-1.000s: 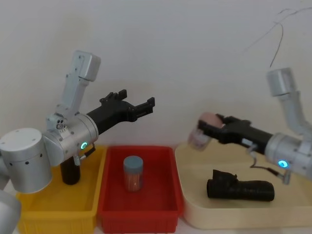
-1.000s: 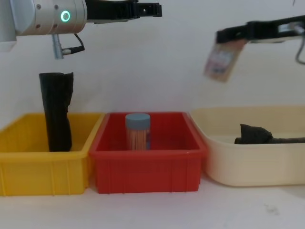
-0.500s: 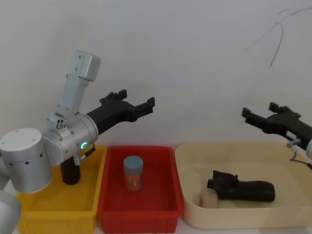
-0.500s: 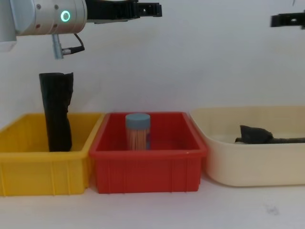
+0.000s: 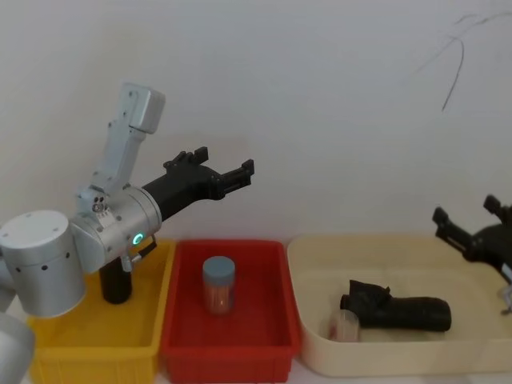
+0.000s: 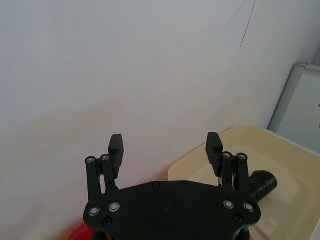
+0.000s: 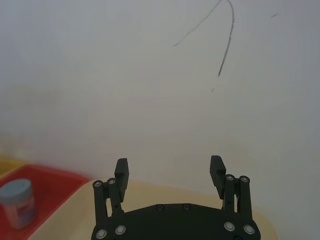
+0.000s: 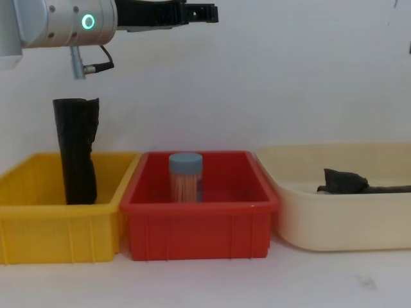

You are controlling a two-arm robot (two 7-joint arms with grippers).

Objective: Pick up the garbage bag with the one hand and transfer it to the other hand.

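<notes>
The garbage bag (image 5: 398,310) is a slim black roll lying flat in the cream tub (image 5: 364,240); the chest view shows its bunchy end (image 8: 345,181) over the tub's rim. My left gripper (image 5: 226,160), on the green-lit arm, hangs open high above the red bin (image 5: 272,349), far from the bag. Its wrist view shows open fingers (image 6: 116,146) and the roll's end (image 6: 262,183) beyond them. My right gripper (image 5: 462,208) stands open and empty at the right edge, above the tub's far right side.
A taller black roll (image 8: 76,151) stands upright in the yellow bin (image 8: 58,240) at the left. A blue-lidded jar (image 5: 218,285) stands in the red bin. A small clear container (image 5: 344,326) rests in the tub just left of the bag.
The right gripper let go of a small container, which dropped into the cream tub beside the bag. The right arm then drew back to the right and lower. The left arm stayed still.
</notes>
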